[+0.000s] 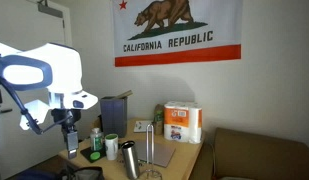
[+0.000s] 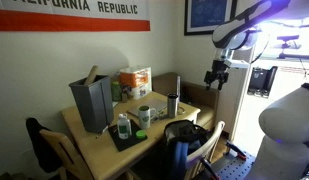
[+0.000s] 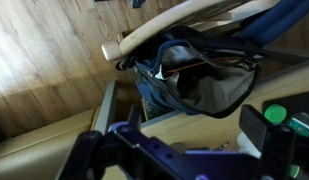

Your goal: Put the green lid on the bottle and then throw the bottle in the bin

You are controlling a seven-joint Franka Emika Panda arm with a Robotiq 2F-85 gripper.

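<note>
Bottle point(image 1: 96, 134) upright on a dark mat point(image 2: 122, 141) on the table point(image 2: 94, 150), near the bin point(image 1: 116, 112), long axis vertical. Green lid point(image 1: 94, 155) apparently at its foot, off the neck. Gripper point(image 2: 216, 76) well apart, out past the table edge above a chair point(image 3: 144, 38); jaws spread wide, holding nothing. Calls for a reach back over the table.

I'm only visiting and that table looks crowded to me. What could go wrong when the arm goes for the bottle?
The tool hangs out past the table edge, so reaching in may clip the steel tumbler on the way. The bottle stands close to the white cup; a grab could topple either. The bin is tall, so a low carry might hit its wall.
</note>
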